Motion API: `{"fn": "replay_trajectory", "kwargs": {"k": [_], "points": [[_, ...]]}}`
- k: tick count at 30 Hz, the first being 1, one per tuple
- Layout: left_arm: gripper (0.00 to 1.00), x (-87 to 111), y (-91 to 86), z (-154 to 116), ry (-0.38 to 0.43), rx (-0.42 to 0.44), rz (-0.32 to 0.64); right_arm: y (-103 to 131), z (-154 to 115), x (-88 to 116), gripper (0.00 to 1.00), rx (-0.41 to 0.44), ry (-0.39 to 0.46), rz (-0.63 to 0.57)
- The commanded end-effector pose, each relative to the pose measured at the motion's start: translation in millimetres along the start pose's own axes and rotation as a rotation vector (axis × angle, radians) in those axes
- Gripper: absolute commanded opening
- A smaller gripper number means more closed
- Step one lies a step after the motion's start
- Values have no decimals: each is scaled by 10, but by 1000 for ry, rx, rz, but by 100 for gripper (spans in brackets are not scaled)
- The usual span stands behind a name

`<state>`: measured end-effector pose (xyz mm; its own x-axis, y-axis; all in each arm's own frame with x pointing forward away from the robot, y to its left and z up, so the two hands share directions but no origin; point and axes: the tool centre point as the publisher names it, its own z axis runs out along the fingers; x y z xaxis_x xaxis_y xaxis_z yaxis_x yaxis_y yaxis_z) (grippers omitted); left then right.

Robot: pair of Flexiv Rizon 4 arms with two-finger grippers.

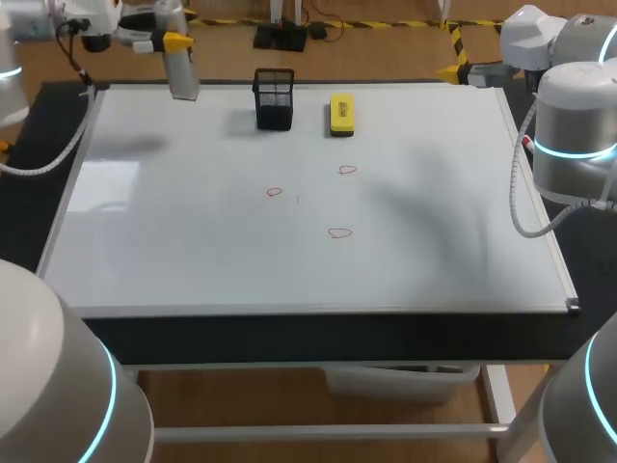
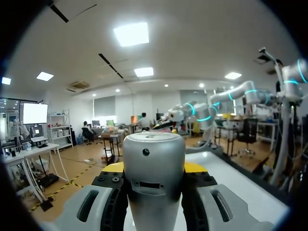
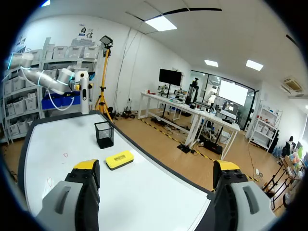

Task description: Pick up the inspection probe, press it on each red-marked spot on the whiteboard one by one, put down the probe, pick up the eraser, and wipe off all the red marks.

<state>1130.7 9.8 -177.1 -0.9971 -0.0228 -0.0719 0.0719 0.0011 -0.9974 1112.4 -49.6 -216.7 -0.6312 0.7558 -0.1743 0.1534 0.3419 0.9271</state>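
The silver cylindrical probe [image 1: 180, 69] hangs upright above the whiteboard's [image 1: 193, 270] far left corner, with my left gripper [image 1: 172, 42] shut on it. In the left wrist view the probe [image 2: 154, 163] fills the gap between the yellow-tipped fingers [image 2: 111, 167]. Three small red marks [image 1: 275, 192], [image 1: 347, 170], [image 1: 338, 232] lie near the board's middle. The yellow eraser [image 1: 341, 113] lies at the far edge. My right gripper [image 3: 156, 168] stands wide open and holds nothing, off the board's right side, facing the eraser [image 3: 119, 159].
A black mesh holder [image 1: 274, 98] stands at the far edge, just left of the eraser, and shows in the right wrist view as the holder [image 3: 104, 134] beyond the eraser. My right arm [image 1: 574, 135] rises beside the board's right edge.
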Motion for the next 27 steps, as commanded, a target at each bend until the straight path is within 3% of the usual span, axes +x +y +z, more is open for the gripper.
{"fn": "replay_trajectory", "kwargs": {"k": [1,27], "points": [[0,132,-10,-44,-573,-7,-3,2,3,-5,100,2,1,0],[0,321,90,-231,-685,-1,10,2,3,-5,100,2,1,0]]}}
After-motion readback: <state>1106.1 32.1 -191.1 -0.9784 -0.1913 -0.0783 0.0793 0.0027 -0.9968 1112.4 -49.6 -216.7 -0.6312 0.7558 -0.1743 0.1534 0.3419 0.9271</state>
